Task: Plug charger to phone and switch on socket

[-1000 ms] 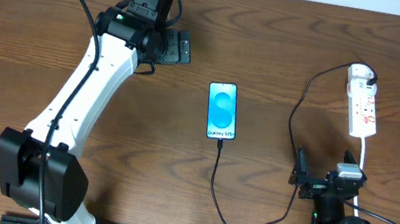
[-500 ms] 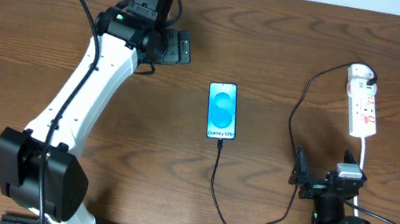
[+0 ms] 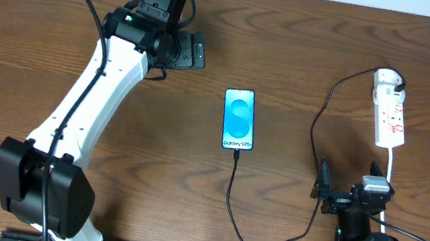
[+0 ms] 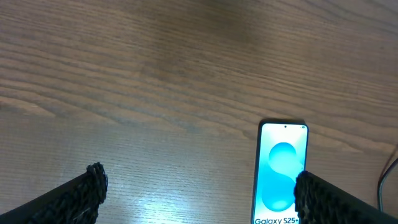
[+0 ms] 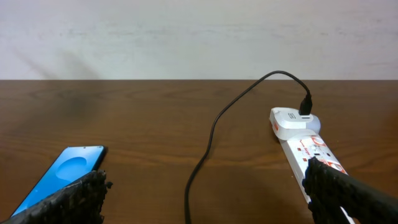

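Nothing is found to have shifted over the last second: both arms and every object are seen where they were. The phone [image 3: 239, 120] is laid flat near the middle of the counter [image 3: 22, 40], screen up, so that its near short edge is presented to the charger [image 3: 230, 200]. That black cable appears to be seated already in this edge; from there it is run toward the near edge, looped to the right and led up to the round plug head of the socket [image 3: 390, 117], which is set lengthwise by the right edge, close to the far right corner. The left gripper [image 4: 199, 177] is held above bare wood toward the far edge, its fingers spread wide with nothing between them, seemingly parked out of the way. The right gripper [image 5: 205, 174] is kept well above the counter near the near right corner, fingers likewise wide apart and empty, and is faced toward the strip, which suits the step judged to remain: pressing a switch. "Galaxy S25+" can be read at the near end of the screen; the red marks on the strip cannot be read, nor can the switch position be told.
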